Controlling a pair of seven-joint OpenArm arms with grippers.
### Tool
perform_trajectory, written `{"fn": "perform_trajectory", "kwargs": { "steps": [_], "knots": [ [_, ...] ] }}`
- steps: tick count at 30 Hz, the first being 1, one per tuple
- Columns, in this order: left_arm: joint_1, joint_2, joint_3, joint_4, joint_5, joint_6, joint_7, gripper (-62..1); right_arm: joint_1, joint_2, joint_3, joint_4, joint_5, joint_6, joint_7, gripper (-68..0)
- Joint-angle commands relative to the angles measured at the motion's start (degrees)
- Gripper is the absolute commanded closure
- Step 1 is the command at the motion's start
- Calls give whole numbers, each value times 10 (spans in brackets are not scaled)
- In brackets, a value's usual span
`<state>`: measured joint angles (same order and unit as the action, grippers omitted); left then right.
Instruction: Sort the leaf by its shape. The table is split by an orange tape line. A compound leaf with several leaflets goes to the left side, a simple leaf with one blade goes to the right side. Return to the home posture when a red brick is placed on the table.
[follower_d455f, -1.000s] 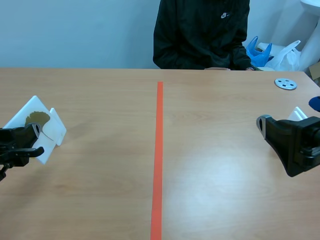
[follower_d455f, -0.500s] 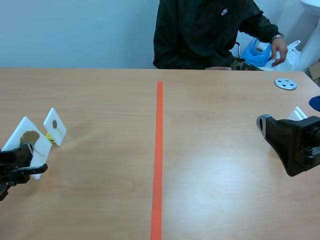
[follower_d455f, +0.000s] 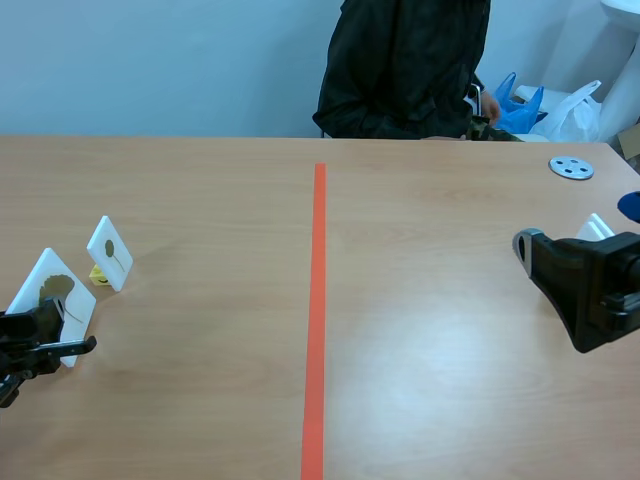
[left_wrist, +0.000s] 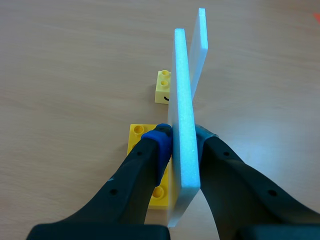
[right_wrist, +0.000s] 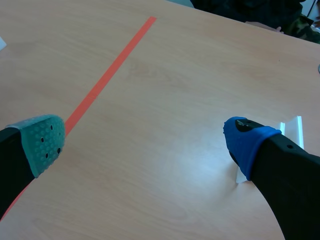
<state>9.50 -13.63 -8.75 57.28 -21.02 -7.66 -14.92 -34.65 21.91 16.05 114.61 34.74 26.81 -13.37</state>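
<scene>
Left claw (left_wrist: 182, 139) is clenched on a white card (left_wrist: 186, 100), one finger on each flat side. It pinches low down, so the card stays upright. A leaf (follower_d455f: 57, 287) is stuck on the card's face, and holding the card means the claw never has to touch the leaf. The card is low over the far left of the surface (follower_d455f: 200, 200), well away from the orange line (follower_d455f: 317, 300). A yellow block (left_wrist: 137, 134) lies right under it, likely its foot for standing up.

The leaf is dark and small. It looks like one blade, but I cannot be sure.

Just ahead stands a second card (left_wrist: 201, 45) with a small yellow block (left_wrist: 163, 87) at its foot.

Right claw (right_wrist: 145, 141) is wide open and holds nothing. It hangs over the right side, beside a white piece (right_wrist: 291, 126), and I think it is just waiting. No red brick is on the surface, so sorting can go on.
</scene>
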Motion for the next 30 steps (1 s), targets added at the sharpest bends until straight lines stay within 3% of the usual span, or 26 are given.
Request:
{"fn": "perform_trajectory", "kwargs": {
  "steps": [1, 10, 17, 26, 30],
  "knots": [
    [-8, -4, 2, 9, -3, -2, -12, -56, 4, 3, 4, 0, 4, -2, 12, -679],
    [-8, -4, 11, 9, 20, -2, -12, -74, 4, 3, 4, 0, 4, -2, 12, -679],
    [-8, -5, 11, 9, 20, -2, -12, -214, 4, 3, 4, 0, 4, -2, 12, -679],
    [-1, -9, 10, 59, 20, -11, -13, -509, 4, 3, 4, 0, 4, -2, 13, -679],
    [21, -12, 8, 135, 20, -11, -10, -543, 4, 3, 4, 0, 4, -2, 13, -679]
  ]
}}
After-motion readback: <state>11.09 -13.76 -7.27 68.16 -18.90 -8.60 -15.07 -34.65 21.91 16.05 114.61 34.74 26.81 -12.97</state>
